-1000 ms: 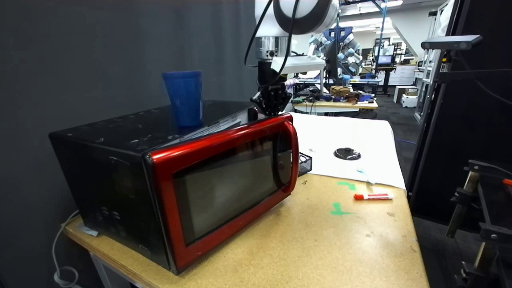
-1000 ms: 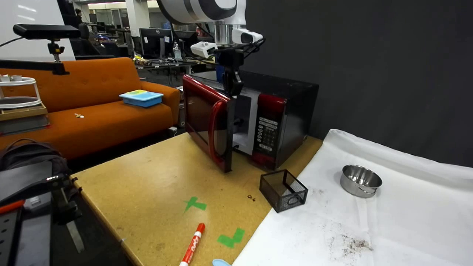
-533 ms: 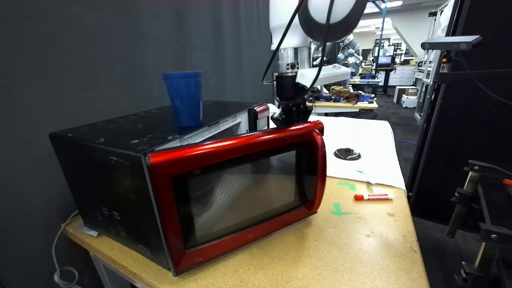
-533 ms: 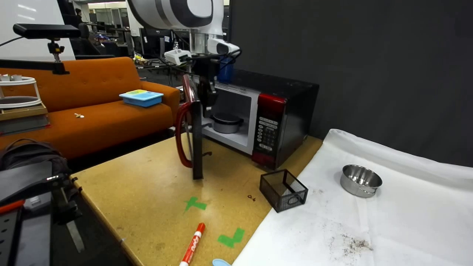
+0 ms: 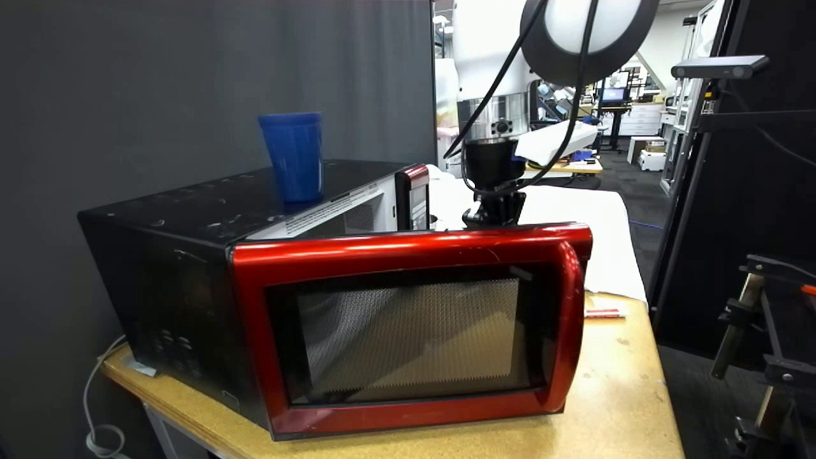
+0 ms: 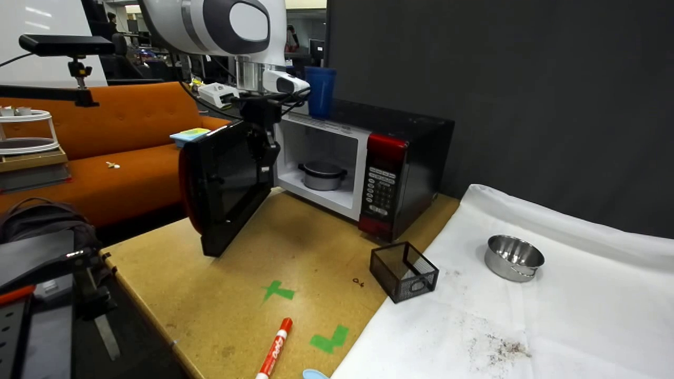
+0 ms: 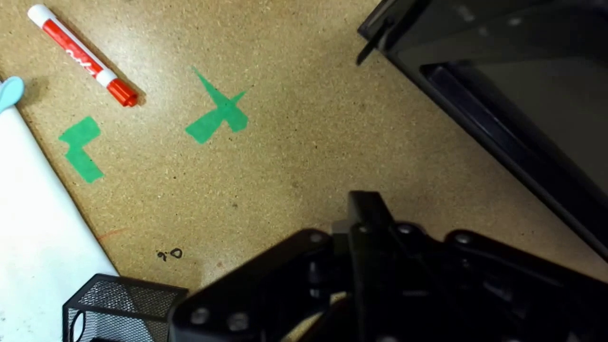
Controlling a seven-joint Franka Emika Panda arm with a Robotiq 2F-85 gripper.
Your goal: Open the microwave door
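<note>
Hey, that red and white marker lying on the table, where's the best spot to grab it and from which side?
I'd take the marker around the middle of its barrel, coming straight down from above and closing across its length. It's slim and straight and lies flat on the table, with the surface showing along both long sides.

The marker (image 6: 275,348) reads "Expo" in white script, in the wrist view too. On the bench (image 6: 210,284), near the basket (image 6: 387,279), is a handwritten mark (image 7: 170,254): a 0 or O beside a smaller character I cannot make out. The print on the keypad (image 6: 382,189) of the microwave (image 6: 363,171) is too small to read.
</note>
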